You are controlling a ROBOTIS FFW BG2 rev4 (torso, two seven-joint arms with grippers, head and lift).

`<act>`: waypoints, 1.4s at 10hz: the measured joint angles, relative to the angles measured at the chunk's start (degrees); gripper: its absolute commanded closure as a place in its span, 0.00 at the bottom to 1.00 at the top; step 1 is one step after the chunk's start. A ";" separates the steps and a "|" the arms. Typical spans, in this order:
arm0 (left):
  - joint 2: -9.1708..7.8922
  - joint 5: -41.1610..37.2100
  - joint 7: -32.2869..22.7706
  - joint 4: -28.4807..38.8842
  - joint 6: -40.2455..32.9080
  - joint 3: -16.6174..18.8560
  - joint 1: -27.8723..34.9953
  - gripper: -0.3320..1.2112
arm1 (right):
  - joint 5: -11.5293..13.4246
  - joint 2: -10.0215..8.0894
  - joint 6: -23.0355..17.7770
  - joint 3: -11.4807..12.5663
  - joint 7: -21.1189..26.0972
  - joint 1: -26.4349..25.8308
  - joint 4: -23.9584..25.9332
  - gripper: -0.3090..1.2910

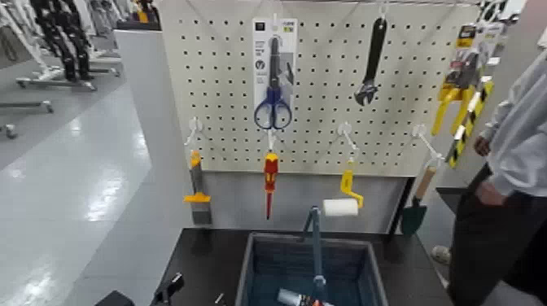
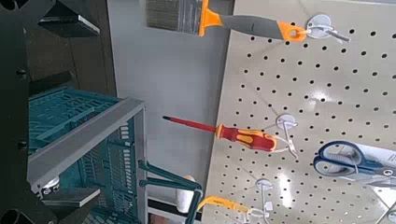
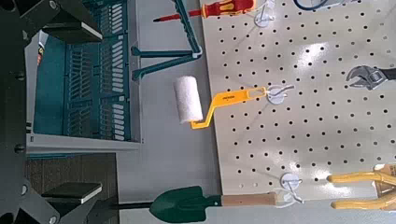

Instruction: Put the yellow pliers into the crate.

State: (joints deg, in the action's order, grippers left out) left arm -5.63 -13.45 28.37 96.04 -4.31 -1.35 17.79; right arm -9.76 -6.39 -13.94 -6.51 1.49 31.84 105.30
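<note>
- The yellow pliers (image 1: 458,85) hang on their printed card at the pegboard's (image 1: 326,146) far right edge, just beside a person's grey sleeve (image 1: 521,122); the right wrist view shows only the curved yellow handles (image 3: 366,188).
- The crate (image 1: 252,268) sits on the dark table (image 1: 203,260) below the board, blue-grey, thick-rimmed, with ribbed inner walls; its teal carrying handle stands up from the rim.
- Hung on white hooks across the perforated cream board: blue-handled scissors (image 1: 273,85) on a card, a black wrench (image 1: 370,65), an orange and grey paintbrush with grey bristles, a red and yellow screwdriver (image 1: 270,181), a white paint roller (image 1: 342,203) with a yellow handle, and a green trowel (image 1: 415,207) with a wooden handle.
- The trowel and the person stand nearest the pliers.
- The left gripper (image 2: 42,112) hangs beside the crate's rim, its dark fingers spread wide, holding nothing.
- The right gripper (image 3: 47,117) is low on the crate's other side, likewise wide apart and empty.
</note>
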 measured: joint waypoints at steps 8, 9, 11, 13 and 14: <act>0.35 0.54 0.11 0.56 -0.17 0.18 0.31 0.28 | 0.00 0.78 0.47 4.59 -0.44 -1.82 1.35 0.30; 0.35 0.53 0.12 0.56 -0.15 0.13 0.31 0.28 | -0.02 0.71 1.37 6.01 -1.18 -2.72 2.15 0.30; 0.35 0.51 0.18 0.56 0.00 0.11 0.31 0.28 | -0.58 0.60 5.90 9.92 -4.82 -4.96 4.84 0.29; 0.36 0.51 0.14 0.49 0.30 0.05 0.11 0.28 | -1.96 -0.29 10.34 13.01 -7.61 -7.46 7.06 0.29; 0.40 0.53 0.11 0.42 0.37 0.03 0.02 0.28 | -2.52 -0.43 12.31 14.63 -9.38 -8.57 7.95 0.30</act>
State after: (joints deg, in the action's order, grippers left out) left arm -5.23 -12.92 28.48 96.46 -3.94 -1.32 17.81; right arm -12.28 -6.82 -1.63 8.11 -7.89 23.27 113.24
